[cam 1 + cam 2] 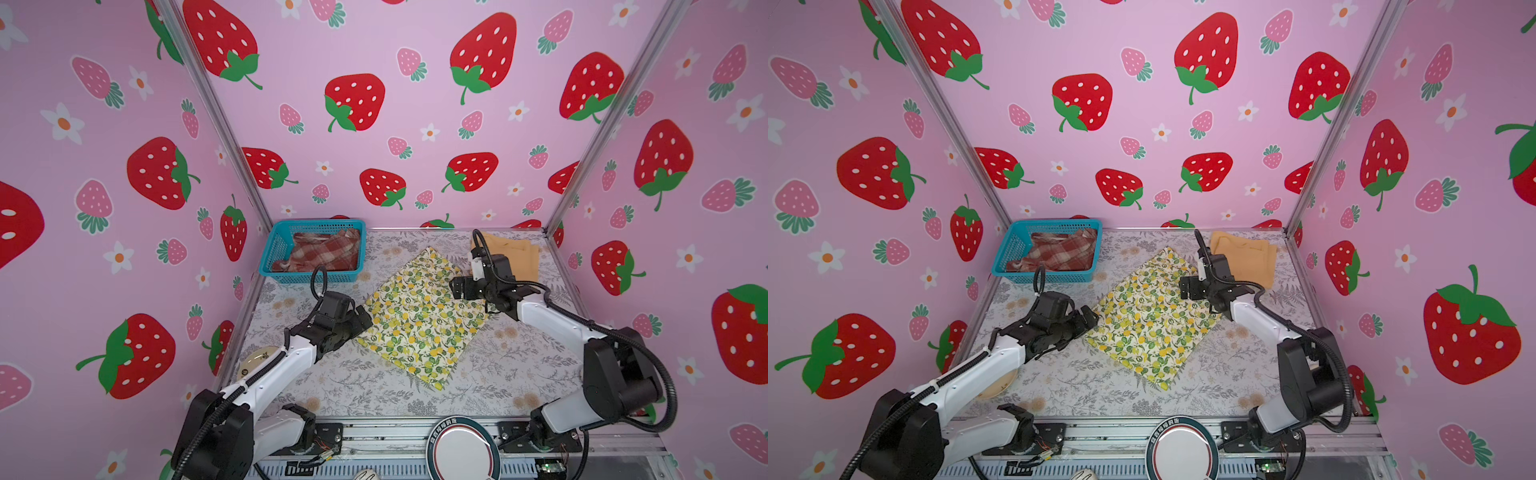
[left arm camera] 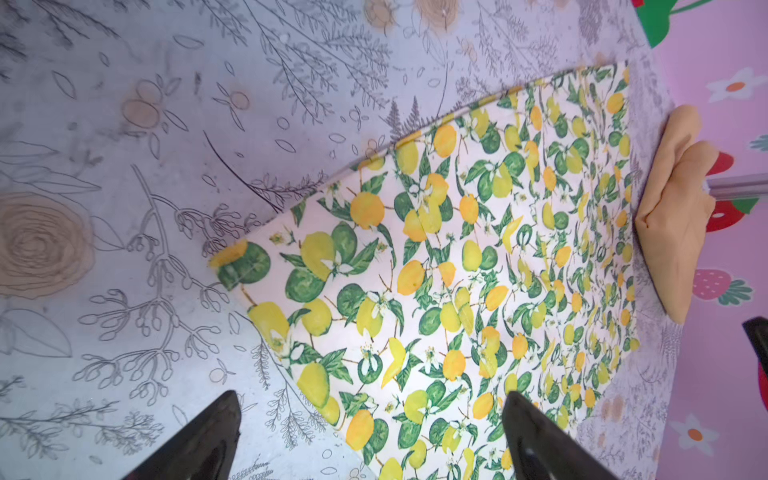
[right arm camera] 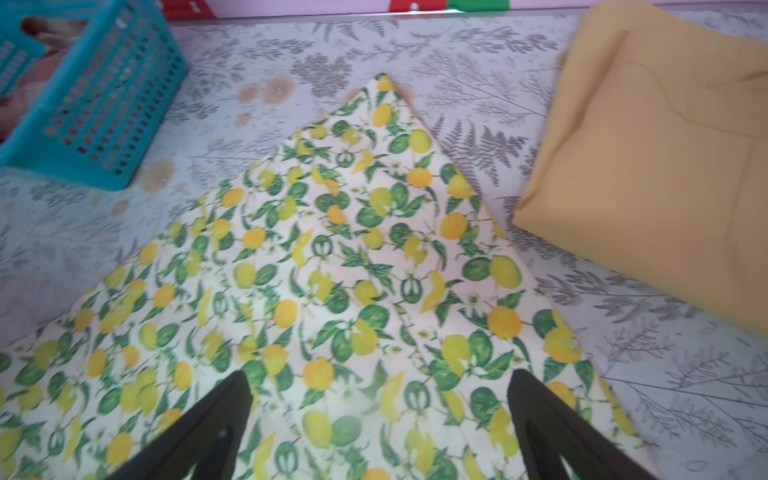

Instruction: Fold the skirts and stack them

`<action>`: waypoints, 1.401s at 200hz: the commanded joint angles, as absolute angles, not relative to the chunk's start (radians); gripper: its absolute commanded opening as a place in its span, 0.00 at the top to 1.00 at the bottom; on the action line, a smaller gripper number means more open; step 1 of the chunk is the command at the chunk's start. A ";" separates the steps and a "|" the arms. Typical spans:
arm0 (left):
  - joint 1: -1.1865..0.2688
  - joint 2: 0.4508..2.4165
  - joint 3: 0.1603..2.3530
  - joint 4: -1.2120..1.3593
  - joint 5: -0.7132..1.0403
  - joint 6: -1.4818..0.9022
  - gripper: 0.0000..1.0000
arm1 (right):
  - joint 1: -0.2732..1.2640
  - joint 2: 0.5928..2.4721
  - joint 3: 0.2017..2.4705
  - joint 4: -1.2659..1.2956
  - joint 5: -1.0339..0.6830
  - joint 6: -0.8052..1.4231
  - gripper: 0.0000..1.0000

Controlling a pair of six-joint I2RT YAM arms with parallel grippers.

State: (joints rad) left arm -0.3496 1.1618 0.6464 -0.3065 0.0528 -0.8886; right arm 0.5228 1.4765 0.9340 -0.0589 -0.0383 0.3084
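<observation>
- A teal mesh basket [image 1: 309, 277] is seen at the far left corner of the table [image 1: 374, 395], near the back wall.
- Inside the basket the plaid skirt [image 1: 328, 249] is found. It lies crumpled and not folded, and it fills most of the basket floor. A part of the cloth is heaped against the far right wall of the basket.
- The lemon skirt [image 1: 419, 316] is laid flat in the middle of the table, outside the basket. It is set at a slant, with one corner pointed to the back wall and the opposite corner to the front edge.
- The mustard skirt [image 1: 519, 253] is placed at the far right corner of the table, folded into a thick pad. In both top views it is partly hidden behind the right arm. A narrow strip of bare table is seen between it and the lemon skirt.
- The left gripper [image 2: 372, 399] is held at the left edge of the lemon skirt. Its jaws are spread wide and nothing is clamped between them. In the left wrist view one finger is seen over the bare table and the other over the printed cloth.
- The right gripper [image 3: 380, 378] is held over the right side of the lemon skirt. Its jaws are also spread wide and no cloth is gripped. The fingertips do not touch the cloth.
</observation>
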 commanded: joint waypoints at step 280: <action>-0.186 1.473 0.643 -0.207 0.144 -0.829 0.71 | 1.053 1.341 0.790 -0.136 0.130 0.318 0.00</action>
State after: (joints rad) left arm -0.1932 1.4464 0.6331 -0.1799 0.1543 -0.8387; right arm 1.0389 1.3342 0.7677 -0.1211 0.1131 0.3107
